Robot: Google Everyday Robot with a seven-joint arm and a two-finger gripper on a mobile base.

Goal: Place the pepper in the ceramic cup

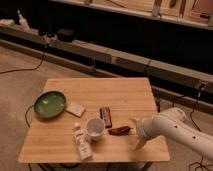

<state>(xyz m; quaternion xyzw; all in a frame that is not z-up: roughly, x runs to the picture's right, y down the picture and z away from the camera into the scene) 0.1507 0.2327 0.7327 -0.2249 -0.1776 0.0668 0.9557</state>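
Note:
The pepper (pixel 120 130) is a small reddish-brown curved piece lying on the wooden table (pixel 115 95), just right of the ceramic cup (pixel 95 128). The cup is white, round and upright near the table's front edge. My gripper (pixel 137 133) comes in from the right at the end of a white arm (pixel 175 127). It sits just right of the pepper, low over the table, with one finger toward the pepper and one pointing down at the front edge.
A green bowl (pixel 50 104) stands at the left. A pale flat square (pixel 76 109) lies beside it. A dark bar with orange stripes (pixel 105 116) lies behind the cup. A white labelled bottle (pixel 82 143) lies in front of the cup, to its left. Cables run along the floor.

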